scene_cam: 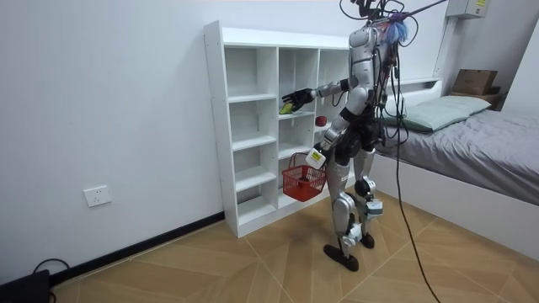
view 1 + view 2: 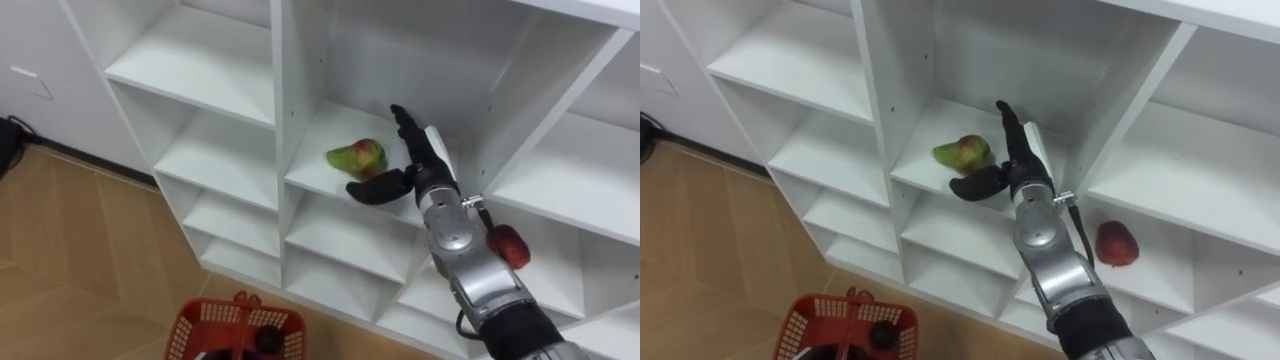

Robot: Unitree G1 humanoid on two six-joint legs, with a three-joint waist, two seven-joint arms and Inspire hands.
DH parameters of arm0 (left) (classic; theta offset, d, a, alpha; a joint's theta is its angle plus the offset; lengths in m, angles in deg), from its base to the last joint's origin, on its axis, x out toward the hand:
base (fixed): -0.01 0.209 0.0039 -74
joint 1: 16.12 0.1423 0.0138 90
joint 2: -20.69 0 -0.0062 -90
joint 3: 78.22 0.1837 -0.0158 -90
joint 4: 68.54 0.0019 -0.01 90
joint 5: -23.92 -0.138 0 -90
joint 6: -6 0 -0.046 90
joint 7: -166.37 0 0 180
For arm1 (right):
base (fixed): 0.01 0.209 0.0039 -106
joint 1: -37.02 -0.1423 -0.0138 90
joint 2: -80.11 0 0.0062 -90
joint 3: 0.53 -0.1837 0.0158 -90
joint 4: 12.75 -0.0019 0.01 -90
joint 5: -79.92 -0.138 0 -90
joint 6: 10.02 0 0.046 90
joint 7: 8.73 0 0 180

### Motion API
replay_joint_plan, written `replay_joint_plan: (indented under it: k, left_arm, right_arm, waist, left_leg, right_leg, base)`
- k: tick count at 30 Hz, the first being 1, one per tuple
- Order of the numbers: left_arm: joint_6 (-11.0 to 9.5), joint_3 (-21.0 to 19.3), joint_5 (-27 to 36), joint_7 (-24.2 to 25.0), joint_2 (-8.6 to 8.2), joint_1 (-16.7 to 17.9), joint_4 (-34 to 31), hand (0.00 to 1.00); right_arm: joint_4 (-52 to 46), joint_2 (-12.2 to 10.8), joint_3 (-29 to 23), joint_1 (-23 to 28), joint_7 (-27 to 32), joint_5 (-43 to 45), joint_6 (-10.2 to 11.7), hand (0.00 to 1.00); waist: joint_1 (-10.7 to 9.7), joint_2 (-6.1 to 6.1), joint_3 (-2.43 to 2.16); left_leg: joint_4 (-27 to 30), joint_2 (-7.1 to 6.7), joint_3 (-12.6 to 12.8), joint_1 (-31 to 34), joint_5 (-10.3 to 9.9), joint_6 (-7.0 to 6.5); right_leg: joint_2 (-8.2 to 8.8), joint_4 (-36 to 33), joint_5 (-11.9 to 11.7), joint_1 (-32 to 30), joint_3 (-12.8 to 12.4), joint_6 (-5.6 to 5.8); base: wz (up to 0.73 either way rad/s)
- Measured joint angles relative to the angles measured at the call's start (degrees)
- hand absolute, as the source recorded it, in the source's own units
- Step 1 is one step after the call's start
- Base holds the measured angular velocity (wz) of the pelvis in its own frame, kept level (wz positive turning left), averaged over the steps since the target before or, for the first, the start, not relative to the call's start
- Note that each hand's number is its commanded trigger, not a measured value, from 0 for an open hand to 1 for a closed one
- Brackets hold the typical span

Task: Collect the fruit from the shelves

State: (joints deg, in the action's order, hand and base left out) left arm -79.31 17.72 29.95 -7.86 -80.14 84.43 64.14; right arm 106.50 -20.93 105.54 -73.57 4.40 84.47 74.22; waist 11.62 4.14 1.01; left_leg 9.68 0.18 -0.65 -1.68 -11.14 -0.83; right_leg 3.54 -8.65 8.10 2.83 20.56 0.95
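**Operator:** Status of the right hand (image 2: 425,160)?

**Technician:** It is extended into a middle compartment of the closet (image 2: 278,100); the fingers are straight and spread, with the thumb held apart beneath them; nothing is gripped.

**Operator:** Location of the fruit?

**Technician:** The green-red fruit (image 2: 358,156) lies on the shelf board just left of the palm, close above the thumb; contact cannot be confirmed. A red fruit (image 2: 508,246) lies in the compartment below and to the right of the hand, beside the forearm and well apart from the fingers.

**Operator:** Receptacle?

**Technician:** The red basket (image 2: 240,315) hangs far below the hand and to its left; in the room view it sits at the left hand (image 1: 320,150); that hand grips its handle. A dark item (image 2: 268,340) lies inside the basket; its nature is unclear.

**Operator:** Progress?

**Technician:** Judged early to midway; two fruits lie on the shelves and neither is lifted; the step in hand appears to be the approach to the green-red fruit. Closing on it and moving it to the basket are left; the red fruit then needs the same.
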Motion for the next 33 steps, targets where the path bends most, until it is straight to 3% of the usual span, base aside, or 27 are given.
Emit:
replay_joint_plan:
  k: [9,22,33]
  left_arm:
    - [-0.04,0.00,-0.20,0.10,0.00,0.03,-0.12,1.00]
    - [-0.03,0.88,-1.99,1.39,0.10,0.44,-2.53,1.00]
    - [-0.05,0.81,-1.96,2.21,0.83,0.42,-3.48,1.00]
  right_arm:
    - [2.13,0.04,0.08,-0.18,-0.01,-0.73,0.23,0.00]
    - [6.42,0.58,0.30,-1.84,-0.02,-1.46,1.00,0.00]
    - [9.99,1.44,0.86,-3.42,-0.01,2.03,1.56,0.00]
  waist:
    - [0.16,0.04,-0.03]
    - [2.93,0.16,-0.05]
    - [4.59,1.80,0.22]
  left_leg:
    - [0.45,0.01,-0.07,0.12,0.02,-0.01]
    - [0.66,-0.07,-0.77,0.50,0.02,0.00]
    - [0.79,-0.09,-0.99,0.44,0.18,0.00]
  right_leg:
    - [0.02,-0.13,0.00,0.08,0.01,0.00]
    - [0.05,-0.28,0.00,0.16,0.44,-0.01]
    - [0.17,-0.21,0.01,0.17,0.42,0.01]
  base:
    - [0.00]
    - [0.02]
    - [0.01]
